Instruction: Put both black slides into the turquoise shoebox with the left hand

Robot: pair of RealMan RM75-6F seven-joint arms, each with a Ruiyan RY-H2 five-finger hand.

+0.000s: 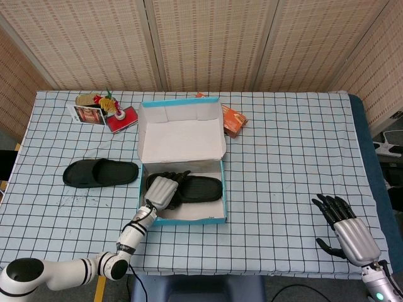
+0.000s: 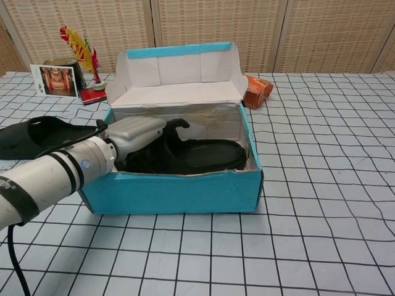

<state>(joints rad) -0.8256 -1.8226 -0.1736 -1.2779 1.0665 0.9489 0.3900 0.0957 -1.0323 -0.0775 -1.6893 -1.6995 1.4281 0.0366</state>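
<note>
The turquoise shoebox (image 1: pixel 189 219) (image 2: pixel 179 192) stands open mid-table, its lid upright at the back. One black slide (image 1: pixel 201 188) (image 2: pixel 203 156) lies flat inside it. My left hand (image 1: pixel 162 191) (image 2: pixel 132 135) reaches over the box's left front corner and rests on that slide's strap end, fingers spread, one fingertip raised clear of it. The second black slide (image 1: pixel 101 173) (image 2: pixel 37 132) lies on the cloth left of the box, untouched. My right hand (image 1: pixel 346 229) hovers open near the table's front right edge, holding nothing.
An orange carton (image 1: pixel 234 121) (image 2: pixel 256 91) lies just behind the box's right side. A photo card (image 1: pixel 88 114) (image 2: pixel 54 80), a red box (image 1: pixel 123 119) and a flag ornament (image 2: pixel 80 46) crowd the back left corner.
</note>
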